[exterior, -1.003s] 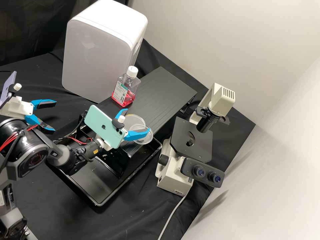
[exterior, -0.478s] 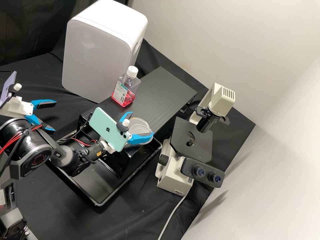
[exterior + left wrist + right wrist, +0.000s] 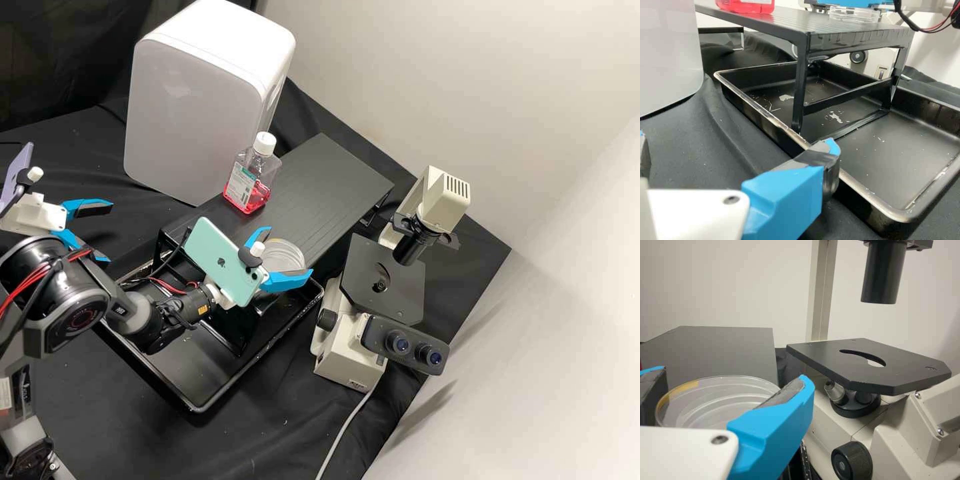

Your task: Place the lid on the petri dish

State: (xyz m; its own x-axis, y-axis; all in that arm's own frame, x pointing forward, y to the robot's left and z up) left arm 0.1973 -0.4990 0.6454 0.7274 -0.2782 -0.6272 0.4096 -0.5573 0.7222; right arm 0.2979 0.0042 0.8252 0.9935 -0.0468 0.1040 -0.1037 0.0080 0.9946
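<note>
A clear petri dish (image 3: 283, 254) sits on the near corner of the black shelf (image 3: 327, 180). My right gripper (image 3: 281, 257) straddles it, its blue fingers closed on the clear lid (image 3: 715, 399), which lies over the dish. In the right wrist view the round lid fills the gap between my right gripper (image 3: 720, 396) fingers. The dish (image 3: 854, 12) also shows far off on the shelf top in the left wrist view. My left gripper (image 3: 90, 228) hangs open over the black cloth at the far left, nothing between its fingers (image 3: 790, 195).
The shelf stands in a black tray (image 3: 200, 400). A flask of red liquid (image 3: 250, 177) stands on the shelf's back end, beside a white box (image 3: 200, 93). A microscope (image 3: 387, 293) stands close to the right of the dish.
My right gripper has shifted the lid slightly over the dish. The left arm has not moved.
</note>
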